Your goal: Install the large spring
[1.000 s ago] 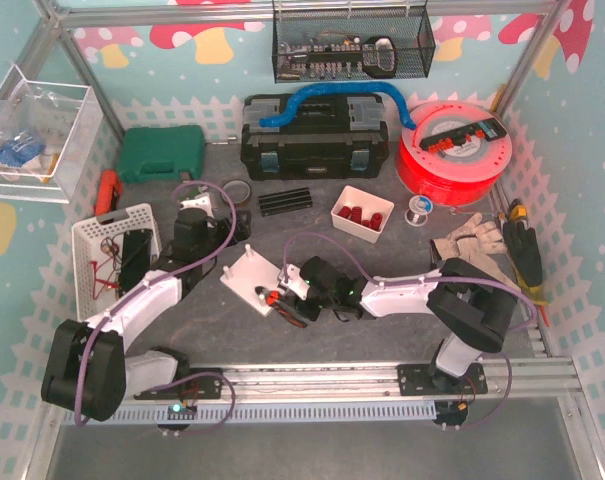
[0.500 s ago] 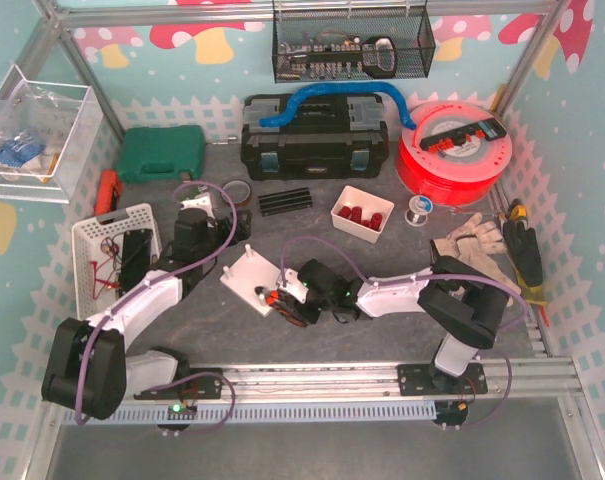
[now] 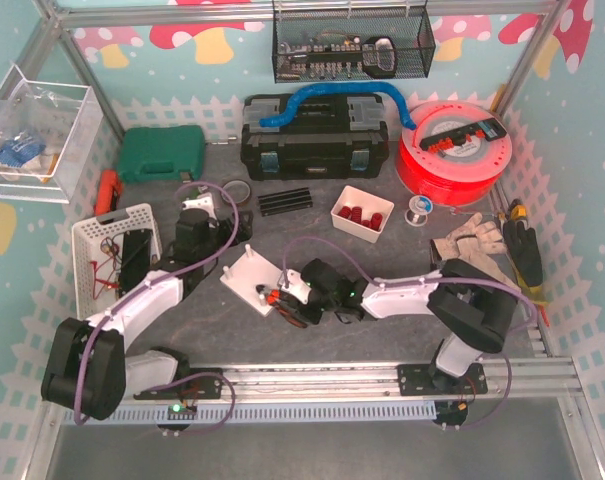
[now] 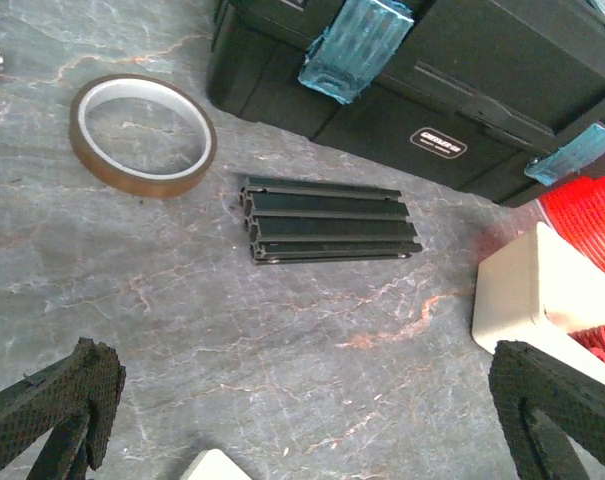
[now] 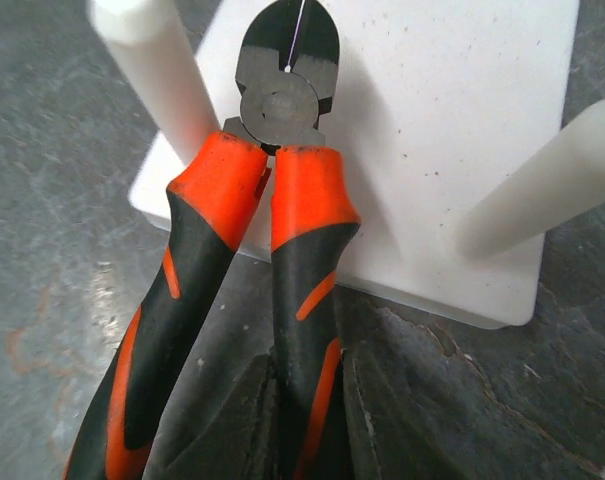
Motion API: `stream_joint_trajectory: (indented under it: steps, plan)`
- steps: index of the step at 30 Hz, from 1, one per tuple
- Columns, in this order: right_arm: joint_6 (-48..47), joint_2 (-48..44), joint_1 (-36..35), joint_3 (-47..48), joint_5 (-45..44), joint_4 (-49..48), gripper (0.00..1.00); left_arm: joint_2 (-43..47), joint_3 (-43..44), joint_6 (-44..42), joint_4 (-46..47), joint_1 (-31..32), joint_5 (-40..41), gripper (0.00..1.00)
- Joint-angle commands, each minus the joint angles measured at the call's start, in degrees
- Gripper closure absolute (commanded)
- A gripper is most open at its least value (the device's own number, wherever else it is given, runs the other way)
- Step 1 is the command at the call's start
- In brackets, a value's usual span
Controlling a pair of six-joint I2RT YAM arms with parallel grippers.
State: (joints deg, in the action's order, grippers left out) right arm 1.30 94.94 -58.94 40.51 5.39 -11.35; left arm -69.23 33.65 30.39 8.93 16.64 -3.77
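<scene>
Since right gripper pinches the pliers by one handle while left gripper hangs spread wide, I worry the nose snags a peg and shoves the unheld plate.

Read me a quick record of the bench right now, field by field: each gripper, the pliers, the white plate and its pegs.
Left gripper: open, above the table, holding nothing
Right gripper: shut on the pliers
Pliers: handles apart, head over the white plate
Pegs: two in right wrist view, visible parts bare
Below left gripper: tape roll, black rails, toolbox
</scene>
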Motion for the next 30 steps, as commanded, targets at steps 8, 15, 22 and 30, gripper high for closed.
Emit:
stream_joint_trajectory:
  steps: [8,15,22,30]
  plan:
    - [2.0,-15.6,-0.4,-5.5,2.6,-5.6,1.00,8.8,-4.5,5.1,2.0,1.4,3.9,0.01]
    - [10.2,-24.2,0.4,-7.1,-11.6,-4.3,1.00,11.2,-8.7,3.8,8.1,1.5,-1.6,0.01]
    - [23.6,-31.4,4.2,-6.7,-25.7,6.5,1.00,7.4,-8.8,0.1,11.2,4.9,-4.1,0.01]
    - [41.7,-37.4,18.3,-13.2,-26.0,14.1,1.00,6.6,-10.2,-3.5,14.4,7.0,-6.3,0.01]
